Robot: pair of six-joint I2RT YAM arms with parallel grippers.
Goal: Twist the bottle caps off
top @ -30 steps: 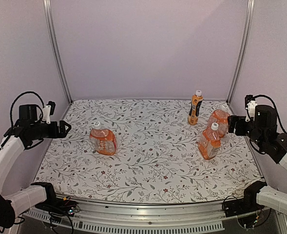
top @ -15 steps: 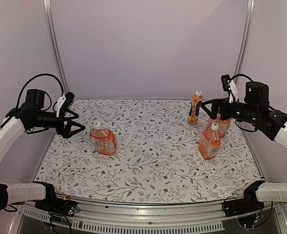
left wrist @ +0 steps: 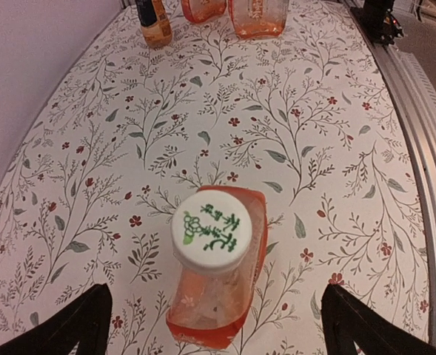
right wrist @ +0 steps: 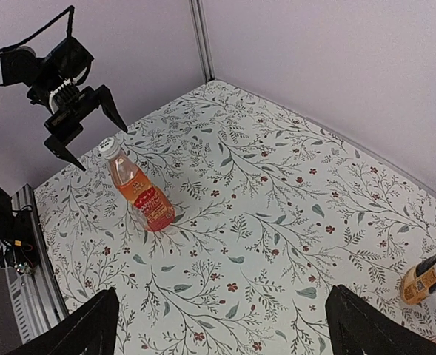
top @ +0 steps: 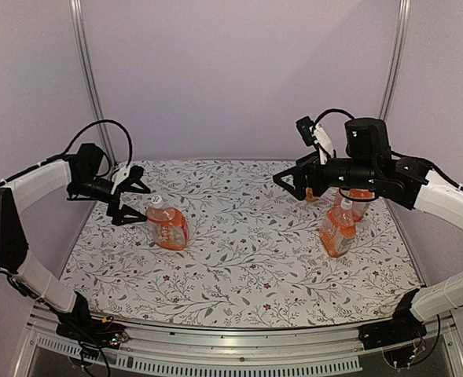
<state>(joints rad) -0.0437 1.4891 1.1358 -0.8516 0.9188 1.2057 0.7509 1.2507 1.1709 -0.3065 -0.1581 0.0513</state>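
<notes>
A squat orange bottle (top: 167, 227) stands at the left of the table, its white cap (top: 156, 201) on top. My left gripper (top: 139, 204) hovers just left of that cap, open and touching nothing. From the left wrist, the cap (left wrist: 212, 229) with green print and the bottle (left wrist: 210, 310) lie between my wide-spread fingers (left wrist: 77, 325). My right gripper (top: 288, 184) is open in the air over the table's back middle. Behind its arm stand a squat bottle (top: 337, 232), another squat one (top: 358, 196) and a taller bottle (top: 310, 194), mostly hidden. The right wrist view shows the left bottle (right wrist: 136, 194) far off.
The table wears a floral cloth (top: 247, 259). Lilac walls and metal posts (top: 90, 78) close off the back and sides. A metal rail (left wrist: 425, 170) runs along the near edge. The taller bottle's foot (right wrist: 428, 277) shows at the right edge of the right wrist view.
Both arms have swung in from the sides over the table. The left gripper has reached the left bottle's cap; the right gripper has moved left past the right-hand bottles. Both stayed open.
</notes>
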